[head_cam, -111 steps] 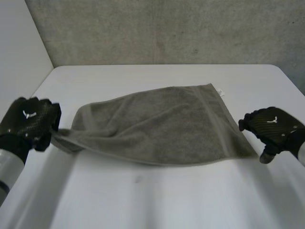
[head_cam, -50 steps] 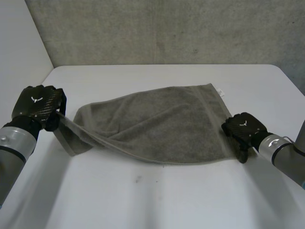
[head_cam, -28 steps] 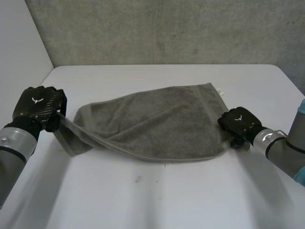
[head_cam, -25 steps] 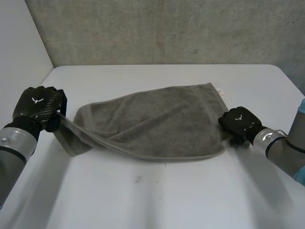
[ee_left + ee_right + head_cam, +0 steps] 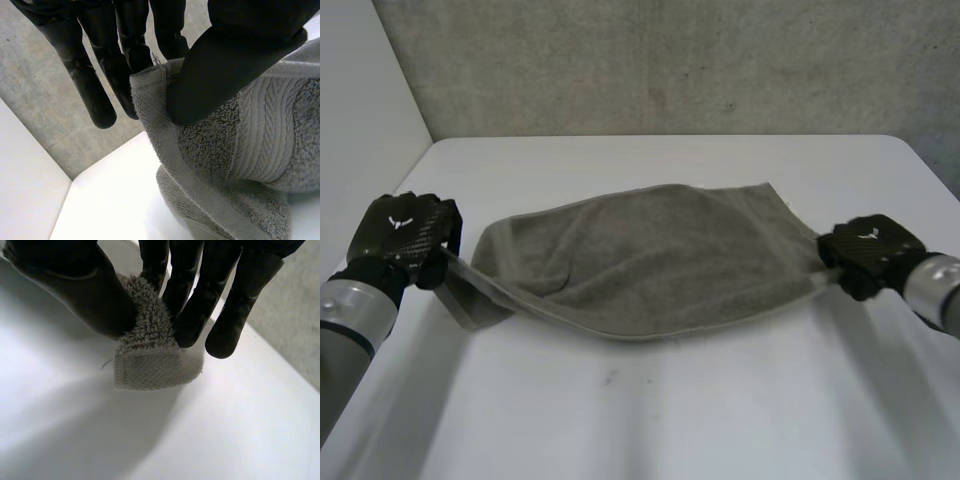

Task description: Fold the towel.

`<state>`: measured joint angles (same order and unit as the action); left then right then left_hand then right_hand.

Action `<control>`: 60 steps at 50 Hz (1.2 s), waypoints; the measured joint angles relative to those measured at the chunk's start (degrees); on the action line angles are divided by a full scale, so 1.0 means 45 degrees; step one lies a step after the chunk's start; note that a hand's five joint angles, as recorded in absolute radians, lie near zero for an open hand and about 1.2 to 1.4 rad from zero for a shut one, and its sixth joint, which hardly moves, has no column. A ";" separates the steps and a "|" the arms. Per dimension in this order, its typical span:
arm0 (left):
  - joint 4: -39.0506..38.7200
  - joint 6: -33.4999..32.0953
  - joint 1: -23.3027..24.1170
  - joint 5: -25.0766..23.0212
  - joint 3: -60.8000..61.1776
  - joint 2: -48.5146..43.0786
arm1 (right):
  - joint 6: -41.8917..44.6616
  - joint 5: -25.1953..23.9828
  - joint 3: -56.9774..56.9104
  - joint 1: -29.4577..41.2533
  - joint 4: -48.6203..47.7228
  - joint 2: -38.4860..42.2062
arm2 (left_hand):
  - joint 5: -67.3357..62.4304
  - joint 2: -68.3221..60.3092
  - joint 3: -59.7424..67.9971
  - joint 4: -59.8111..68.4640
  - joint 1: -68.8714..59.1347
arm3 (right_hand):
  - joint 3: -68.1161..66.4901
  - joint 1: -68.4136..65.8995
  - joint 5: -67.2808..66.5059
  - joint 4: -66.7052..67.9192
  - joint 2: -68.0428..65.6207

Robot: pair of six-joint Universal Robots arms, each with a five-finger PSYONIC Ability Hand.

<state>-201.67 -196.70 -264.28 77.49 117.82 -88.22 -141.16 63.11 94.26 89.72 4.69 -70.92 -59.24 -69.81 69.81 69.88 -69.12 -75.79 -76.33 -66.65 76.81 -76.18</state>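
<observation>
A grey towel (image 5: 650,255) lies stretched across the middle of the white table (image 5: 650,410), sagging between both hands. My left hand (image 5: 402,236) is at the towel's left end, lifted a little off the table. In the left wrist view the thumb (image 5: 235,65) pinches a hemmed corner of the towel (image 5: 260,145) against the fingers (image 5: 125,55). My right hand (image 5: 865,252) is at the towel's right end. In the right wrist view its thumb (image 5: 75,290) and fingers (image 5: 195,300) pinch a towel corner (image 5: 150,360) just above the table.
A grey wall (image 5: 670,60) stands behind the table's far edge. A white side panel (image 5: 360,120) rises at the left. Bare table surface (image 5: 700,160) lies beyond the towel and in front of it.
My right hand closed on the towel's right near corner, then pulled it right and up. The left hand kept its grip and shifted slightly lower.
</observation>
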 measured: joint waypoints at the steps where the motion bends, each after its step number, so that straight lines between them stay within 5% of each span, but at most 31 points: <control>1: 0.0050 -0.0011 0.0005 -0.0009 0.0074 0.0097 | 0.0125 -0.0009 0.0087 -0.0133 0.0262 -0.0188 | 0.0000 0.0000 0.0000 0.0000 0.0000 | 0.0000 0.0000 0.0001 0.0000 0.0000; 14: 0.2370 -0.0303 0.0035 -0.0156 0.1503 0.2857 | 0.4603 -0.0277 0.1280 -0.3312 0.6658 -0.4357 | 0.0000 0.0000 0.0001 0.0000 0.0000 | 0.0000 -0.0001 0.0000 0.0000 0.0000; 23: 0.3388 -0.1303 -0.0057 -0.0351 0.1649 0.3403 | 0.5954 -0.1225 0.1757 -0.3862 0.7728 -0.4846 | 0.0000 0.0000 0.0001 0.0000 0.0000 | 0.0000 0.0000 0.0001 0.0000 0.0000; 30: 0.2473 -0.1670 -0.0284 -0.0623 0.0964 0.2362 | 0.4798 -0.1424 0.1160 -0.3419 0.6146 -0.2987 | -0.0002 0.0000 0.0001 0.0000 0.0000 | 0.0000 -0.0001 0.0000 0.0000 0.0000; 38: 0.0677 -0.1605 0.0235 -0.0474 -0.1473 -0.1267 | 0.2384 0.0260 -0.1612 -0.1284 0.4353 0.0521 | 0.0000 0.0000 0.0001 0.0000 0.0000 | 0.0000 -0.0002 0.0001 0.0000 0.0000; 51: 0.0547 -0.1575 0.1621 0.1068 -0.7343 -0.7223 | -0.0169 0.2319 -0.6707 0.0566 0.2674 0.4932 | 0.0000 0.0000 0.0001 0.0000 0.0000 | 0.0000 -0.0004 0.0000 0.0000 0.0000; 60: 0.0681 -0.1613 0.1973 0.1942 -1.0291 -0.9621 | -0.0503 0.3301 -0.9079 0.1046 0.2371 0.6584 | 0.0000 0.0000 0.0001 0.0000 -0.0001 | 0.0001 -0.0004 0.0000 0.0000 0.0000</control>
<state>-198.60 -203.96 -255.40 86.22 71.51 -131.52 -143.43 77.97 53.41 94.43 15.36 -41.29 -59.24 -69.81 69.82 69.88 -69.12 -75.78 -76.35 -66.65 76.81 -76.18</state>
